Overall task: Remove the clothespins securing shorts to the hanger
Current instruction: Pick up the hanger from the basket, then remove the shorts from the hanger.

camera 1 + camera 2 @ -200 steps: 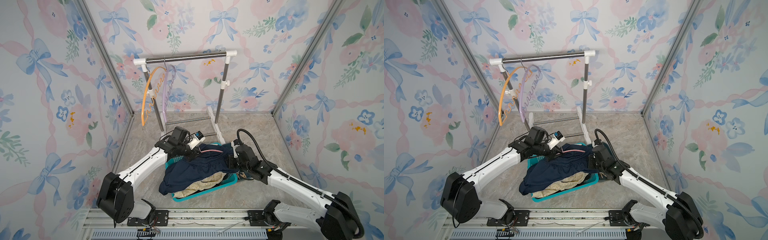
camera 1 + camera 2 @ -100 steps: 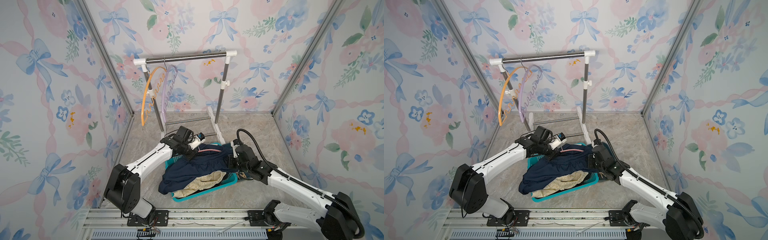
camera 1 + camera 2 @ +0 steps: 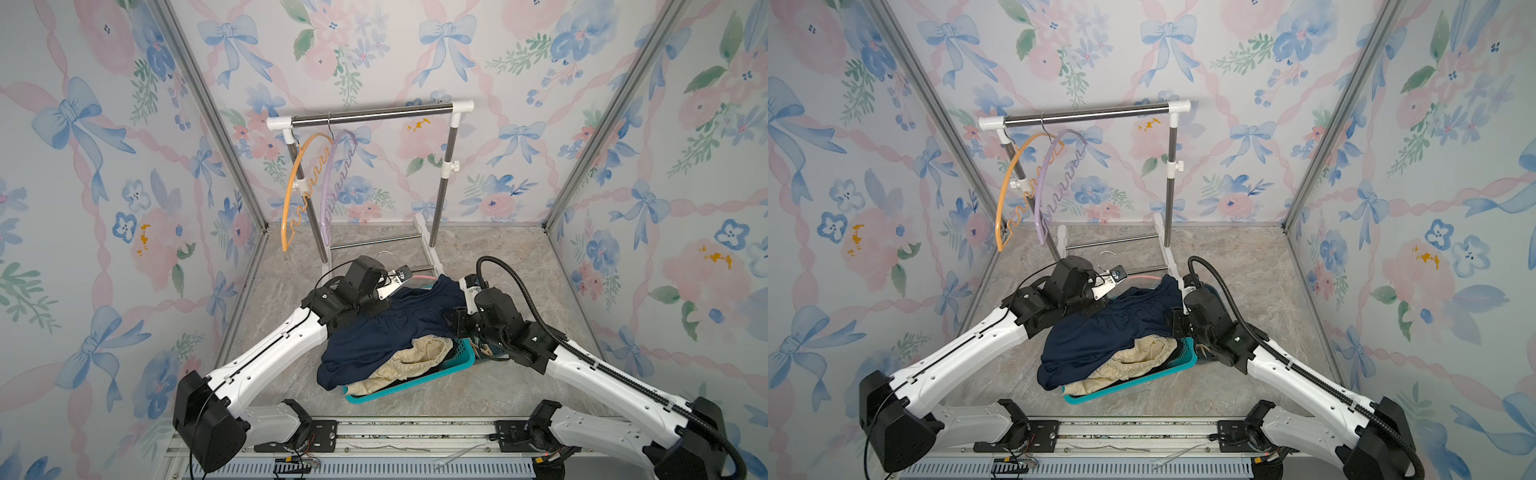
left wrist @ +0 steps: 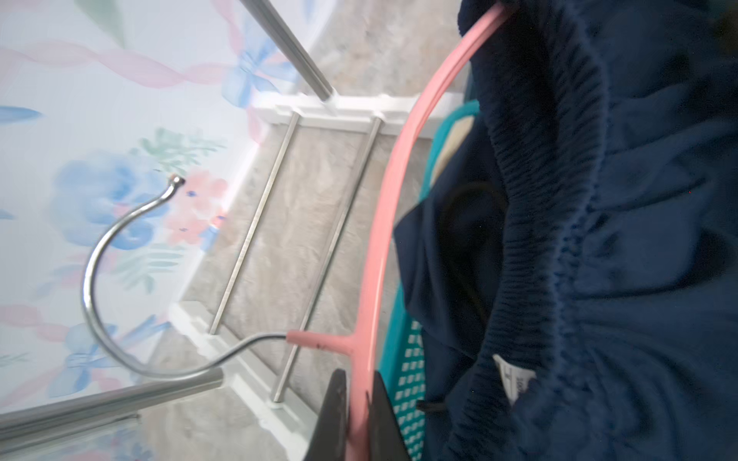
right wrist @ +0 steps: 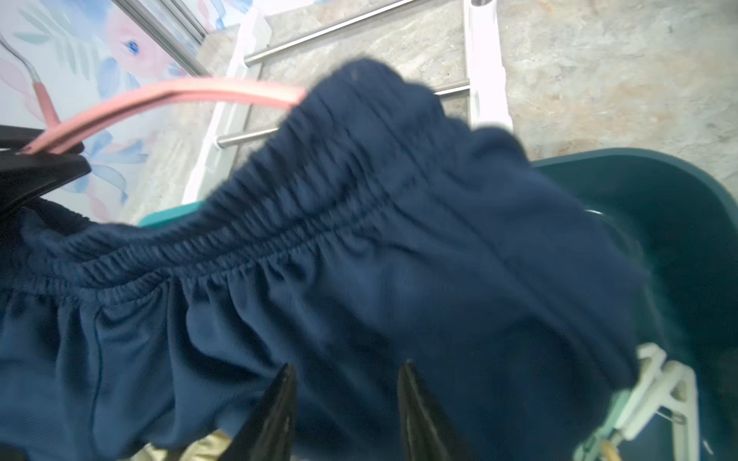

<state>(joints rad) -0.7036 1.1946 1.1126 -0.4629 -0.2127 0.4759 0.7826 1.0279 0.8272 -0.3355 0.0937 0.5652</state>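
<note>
We see the left pincer (image 4: 357, 385) has just squeezed shut on the pink hanger (image 4: 383, 223), close to its metal hook (image 4: 85, 287); a moment ago it was half open. The right pincer (image 5: 346, 365) has opened a bit wider, and its tips sit apart over the navy shorts (image 5: 359, 259), holding nothing that we can see. We think the hanger is now gripped, though still moving, so the other arm can go for a clip. The navy shorts lie over the basket (image 3: 415, 388), waistband on the hanger, on top of the cream shorts (image 3: 419, 353). White and mint clothespins (image 5: 663, 383) lie in a dark green tub (image 5: 659, 207), cut off by the picture's edge. We cannot see any clip left on the shorts: the hanger's far end is under cloth, and the right wrist view is blurry
</note>
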